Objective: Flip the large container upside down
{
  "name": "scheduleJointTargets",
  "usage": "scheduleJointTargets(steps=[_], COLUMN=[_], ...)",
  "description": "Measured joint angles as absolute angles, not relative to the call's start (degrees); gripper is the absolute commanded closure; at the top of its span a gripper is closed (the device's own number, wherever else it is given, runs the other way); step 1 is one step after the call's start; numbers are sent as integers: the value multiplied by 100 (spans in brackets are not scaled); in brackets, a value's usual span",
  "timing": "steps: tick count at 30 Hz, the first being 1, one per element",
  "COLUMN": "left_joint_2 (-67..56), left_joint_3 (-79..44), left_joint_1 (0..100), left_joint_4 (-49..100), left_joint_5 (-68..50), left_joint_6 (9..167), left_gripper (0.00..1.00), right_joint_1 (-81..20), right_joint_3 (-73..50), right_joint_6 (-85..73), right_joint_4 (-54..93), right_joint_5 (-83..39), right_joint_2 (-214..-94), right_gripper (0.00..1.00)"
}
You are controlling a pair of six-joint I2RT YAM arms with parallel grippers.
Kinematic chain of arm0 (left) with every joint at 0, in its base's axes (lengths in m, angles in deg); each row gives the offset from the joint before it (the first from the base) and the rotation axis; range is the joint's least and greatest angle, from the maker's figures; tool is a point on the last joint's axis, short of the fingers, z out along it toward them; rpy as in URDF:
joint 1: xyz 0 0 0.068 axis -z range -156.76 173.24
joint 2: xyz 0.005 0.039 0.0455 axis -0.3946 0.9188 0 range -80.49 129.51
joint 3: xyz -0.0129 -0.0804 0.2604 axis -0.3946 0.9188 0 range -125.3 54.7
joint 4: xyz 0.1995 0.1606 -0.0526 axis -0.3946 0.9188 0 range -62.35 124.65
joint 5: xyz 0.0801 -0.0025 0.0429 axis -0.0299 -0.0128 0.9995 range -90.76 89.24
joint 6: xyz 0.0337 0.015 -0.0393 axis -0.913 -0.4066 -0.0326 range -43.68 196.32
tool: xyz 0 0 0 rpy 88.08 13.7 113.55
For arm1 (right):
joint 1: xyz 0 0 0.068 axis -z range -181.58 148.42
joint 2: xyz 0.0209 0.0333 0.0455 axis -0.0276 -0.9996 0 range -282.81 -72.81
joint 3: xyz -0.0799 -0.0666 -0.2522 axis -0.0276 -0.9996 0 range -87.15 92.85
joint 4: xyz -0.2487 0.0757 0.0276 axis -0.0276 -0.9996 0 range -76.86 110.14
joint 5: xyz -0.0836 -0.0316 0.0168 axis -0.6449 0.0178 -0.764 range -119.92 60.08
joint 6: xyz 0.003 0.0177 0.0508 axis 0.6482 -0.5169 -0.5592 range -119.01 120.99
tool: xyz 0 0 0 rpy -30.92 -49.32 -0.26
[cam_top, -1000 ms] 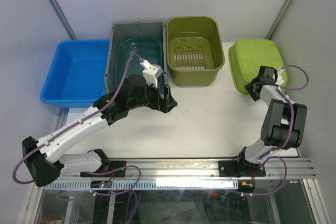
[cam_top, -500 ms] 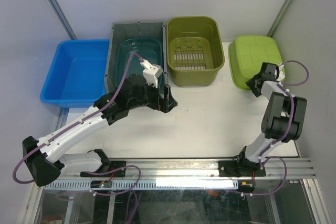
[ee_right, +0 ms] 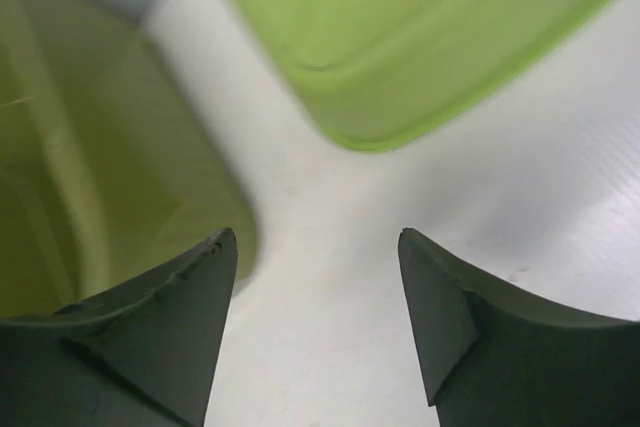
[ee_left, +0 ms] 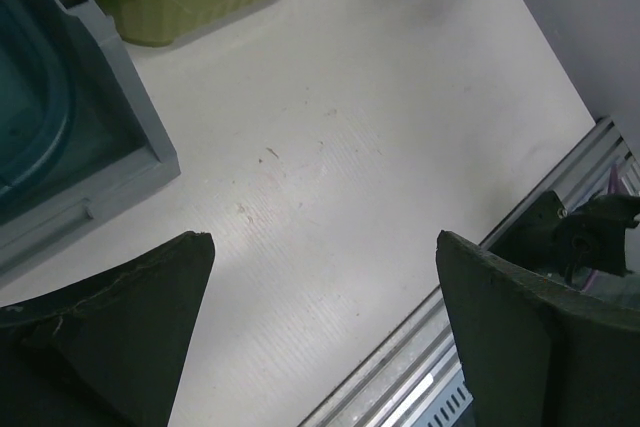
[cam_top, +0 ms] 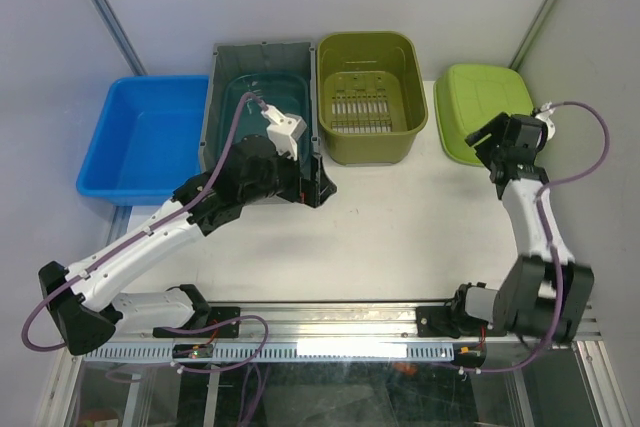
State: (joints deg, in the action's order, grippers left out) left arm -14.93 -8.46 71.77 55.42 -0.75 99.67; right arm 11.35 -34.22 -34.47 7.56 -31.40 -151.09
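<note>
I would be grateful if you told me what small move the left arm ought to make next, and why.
Probably ease the left gripper back to the left. The gripper is open and empty beside the near right corner of the grey container, and the light green container already lies upside down.

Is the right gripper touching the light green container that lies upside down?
Apart. In the right wrist view, bare white table shows between the right gripper, its jaws open, and the light green container.
</note>
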Motion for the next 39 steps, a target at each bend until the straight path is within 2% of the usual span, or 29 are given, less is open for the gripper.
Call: scheduleJointTargets(steps=[5, 8, 15, 23, 25, 27, 31, 35, 39], left_joint_2=[-1490, -1545, -1882, -2332, -2419, -2518, -2583, -2555, -2446], left_joint_3=[-1414, -1593, -1582, -1344, -1305, -1274, -1252, -1237, -1237], left_joint_1=[7110, 6863, 5833, 5844, 5844, 5844, 5844, 5844, 5844], left_joint_4=[5877, 6045, 6388, 6541, 6552, 6583, 6580, 6583, 6578], left_joint_5=[500, 684, 791, 614, 614, 605, 515, 463, 380], left_joint_6=[9965, 9996, 10503, 10796, 10833, 10859, 10879, 10881, 10877], left_gripper=[1, 1, 1, 1, 1, 1, 1, 1, 1], right_joint_1=[184, -354, -1674, -1586, -1490, -1379, -1226, -1156, -1154], right_joint_3=[-3302, -2755, -989, 1209, 1767, 2350, 2906, 2403, 1511], right_joint_6=[-3148, -2947, -2451, -1791, -1673, -1579, -1434, -1367, -1120], right_joint_4=[493, 253, -442, -1528, -1795, -2099, -2512, -2606, -2400], right_joint_5=[-3017, -2812, -3229, -4176, -4254, -4289, -4320, -4296, -4130], right_joint_2=[-13207, -13039, -14764, -17327, -17880, -18468, -19244, -19205, -18558], right_gripper=[23, 23, 22, 22, 25, 33, 60, 83, 100])
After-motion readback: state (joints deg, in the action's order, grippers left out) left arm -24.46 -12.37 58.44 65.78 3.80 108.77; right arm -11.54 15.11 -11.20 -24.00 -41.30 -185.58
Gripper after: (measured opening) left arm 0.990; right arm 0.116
